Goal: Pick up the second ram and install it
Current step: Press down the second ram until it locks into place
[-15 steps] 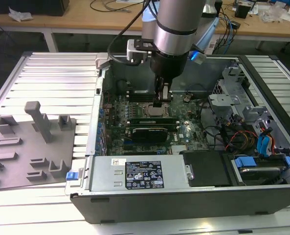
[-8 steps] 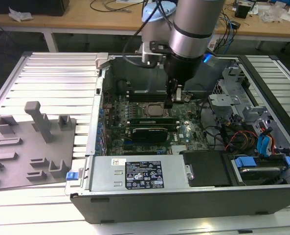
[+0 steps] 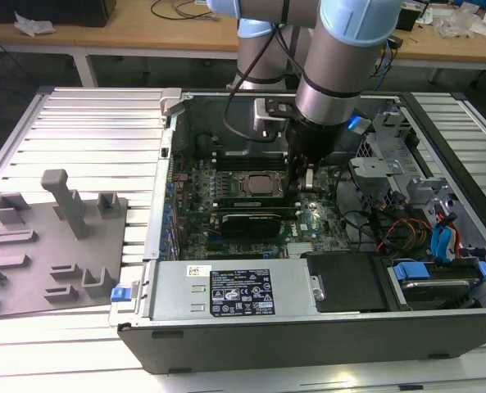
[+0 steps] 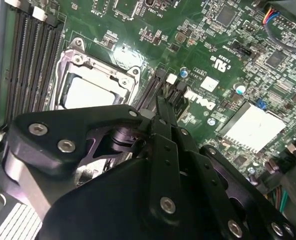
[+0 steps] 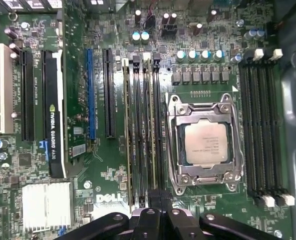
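Toward the bench's left edge, a grey moulded tray with upright pegs, lying flat on the slatted top. Just beside it, toward the exterior view's right, an open computer case lying on its side, circuit board facing up. Along the case's near edge, a grey labelled power block. In the first wrist view, a black graphics card standing in its slot, then a blue slot, then a bank of long memory slots. Seated upright in that bank, two thin green strips seen edge-on: a first memory stick and, one slot apart from it on the processor side, the second memory stick, standing in its slot just beside the processor. Beyond the processor, four empty black slots. Reaching down into the middle of the case, the arm with its gripper above the board; in both wrist views, gripper drawn narrow, fingers pressed together, poised right over one end of the second memory stick; contact with it not possible to judge. At the case's right end, a metal drive cage and loose coloured cables.
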Robot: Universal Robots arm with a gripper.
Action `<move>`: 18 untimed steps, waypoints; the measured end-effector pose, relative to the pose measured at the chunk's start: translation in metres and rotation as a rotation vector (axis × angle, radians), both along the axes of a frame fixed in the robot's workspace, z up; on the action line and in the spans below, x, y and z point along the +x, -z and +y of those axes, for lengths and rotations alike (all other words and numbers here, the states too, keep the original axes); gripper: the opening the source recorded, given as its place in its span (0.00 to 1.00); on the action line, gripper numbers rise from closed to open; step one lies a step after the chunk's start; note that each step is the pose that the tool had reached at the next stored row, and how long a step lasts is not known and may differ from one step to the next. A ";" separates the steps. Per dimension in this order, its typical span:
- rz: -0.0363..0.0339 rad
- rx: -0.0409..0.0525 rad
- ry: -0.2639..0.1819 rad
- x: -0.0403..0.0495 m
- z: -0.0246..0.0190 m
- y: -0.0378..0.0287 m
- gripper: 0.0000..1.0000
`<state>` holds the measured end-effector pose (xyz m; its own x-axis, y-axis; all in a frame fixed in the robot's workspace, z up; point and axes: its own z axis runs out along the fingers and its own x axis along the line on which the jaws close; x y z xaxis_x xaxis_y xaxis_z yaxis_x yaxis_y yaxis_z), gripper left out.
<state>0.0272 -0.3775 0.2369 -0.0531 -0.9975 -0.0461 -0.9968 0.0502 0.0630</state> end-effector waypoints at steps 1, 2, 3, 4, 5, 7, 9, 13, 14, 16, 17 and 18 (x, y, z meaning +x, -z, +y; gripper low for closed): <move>0.0001 -0.0001 0.000 0.0000 0.0000 0.0025 0.11; 0.0000 0.0000 0.000 0.0000 0.0000 0.0044 0.11; 0.0001 -0.0006 0.000 0.0000 -0.0001 0.0059 0.11; 0.0000 -0.0009 0.000 0.0000 -0.0001 0.0070 0.11; 0.0001 0.0001 0.000 0.0000 -0.0001 0.0085 0.11; -0.0004 0.0035 0.000 0.0000 0.0003 0.0059 0.11; -0.0032 0.0057 0.000 -0.0025 0.0000 -0.0019 0.11; -0.0054 0.0159 0.000 -0.0251 -0.0003 -0.0015 0.11; -0.0055 0.0154 0.000 -0.0283 -0.0004 -0.0011 0.11; -0.0054 0.0105 0.000 -0.0389 -0.0006 -0.0003 0.11; -0.0054 0.0079 0.000 -0.0457 -0.0007 0.0000 0.11; -0.0054 0.0068 0.000 -0.0497 -0.0008 0.0002 0.11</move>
<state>-0.0225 -0.3783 0.2367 -0.0529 -0.9972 -0.0531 -0.9971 0.0498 0.0580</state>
